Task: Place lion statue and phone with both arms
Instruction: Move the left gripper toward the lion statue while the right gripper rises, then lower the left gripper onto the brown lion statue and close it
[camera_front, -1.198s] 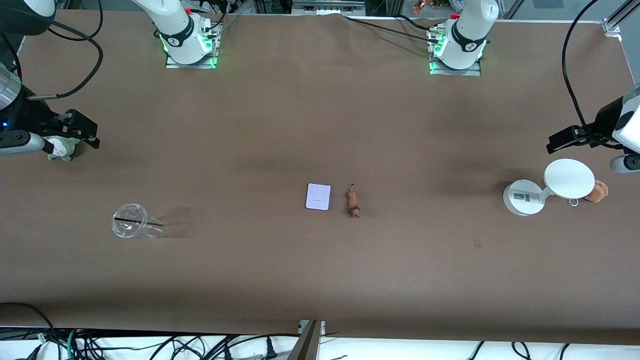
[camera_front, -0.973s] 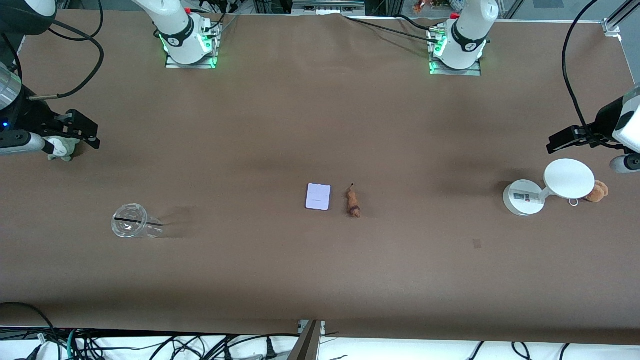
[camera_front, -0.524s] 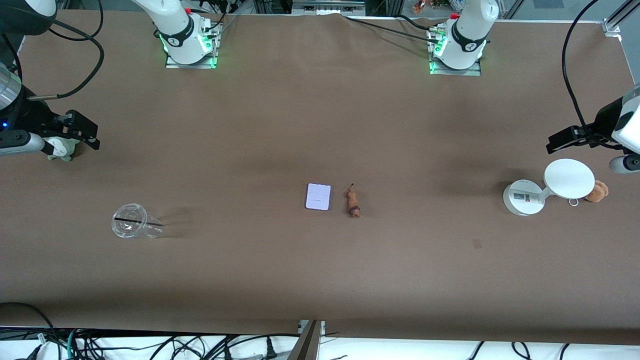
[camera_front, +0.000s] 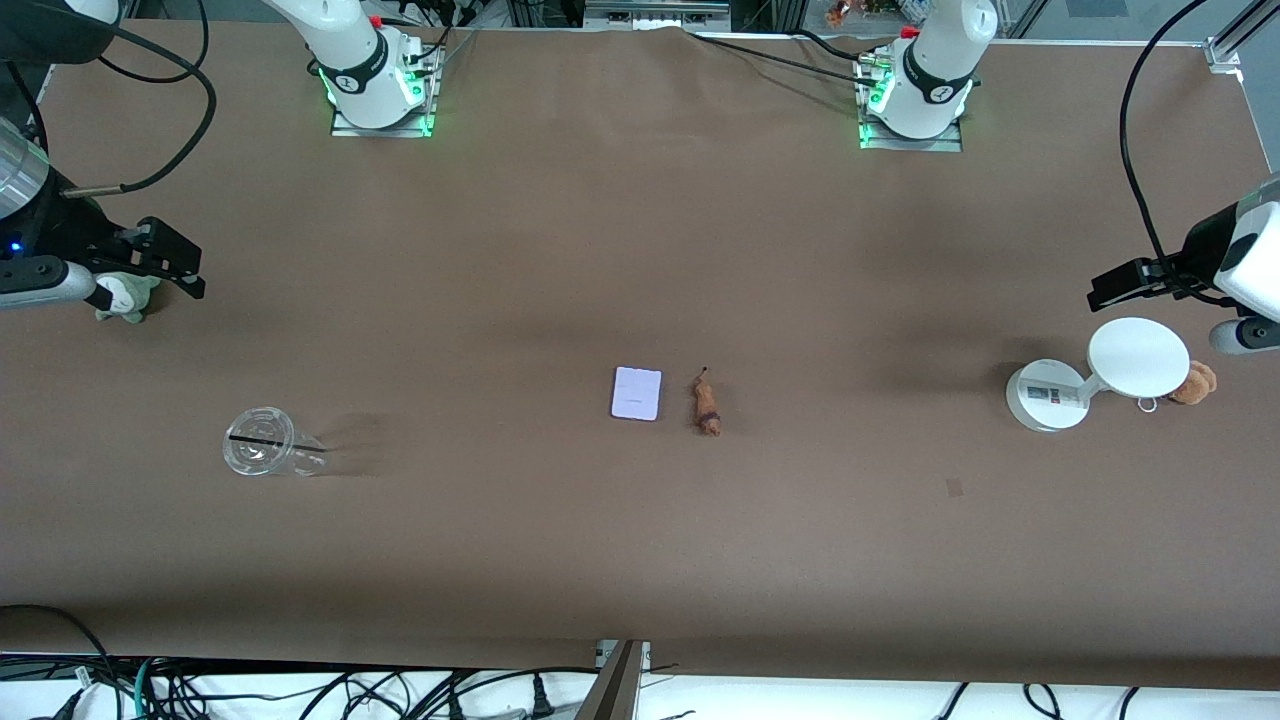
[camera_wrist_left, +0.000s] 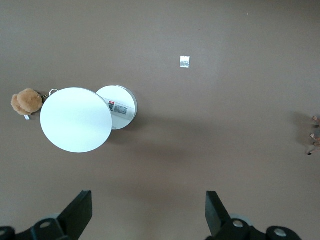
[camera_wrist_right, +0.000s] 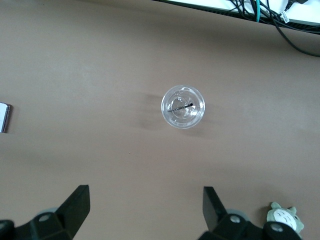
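Observation:
The phone (camera_front: 636, 393), a pale lavender slab, lies flat at the table's middle. Its edge also shows in the right wrist view (camera_wrist_right: 4, 117). The lion statue (camera_front: 707, 403), small and reddish-brown, lies beside it toward the left arm's end, apart from it. Only a sliver of the lion statue (camera_wrist_left: 314, 140) shows at the left wrist view's border. My left gripper (camera_front: 1125, 283) (camera_wrist_left: 148, 210) hangs open and empty by the white stand. My right gripper (camera_front: 175, 262) (camera_wrist_right: 145, 207) hangs open and empty by the grey-green plush.
A white round stand (camera_front: 1137, 357) (camera_wrist_left: 75, 119) with its disc base (camera_front: 1045, 395) and an orange-brown plush (camera_front: 1194, 383) (camera_wrist_left: 26, 101) sit at the left arm's end. A clear cup (camera_front: 262, 453) (camera_wrist_right: 183, 106) and a grey-green plush (camera_front: 120, 295) (camera_wrist_right: 282, 219) sit at the right arm's end.
Both grippers have shifted only slightly and stay open. The phone and the lion statue lie where they were.

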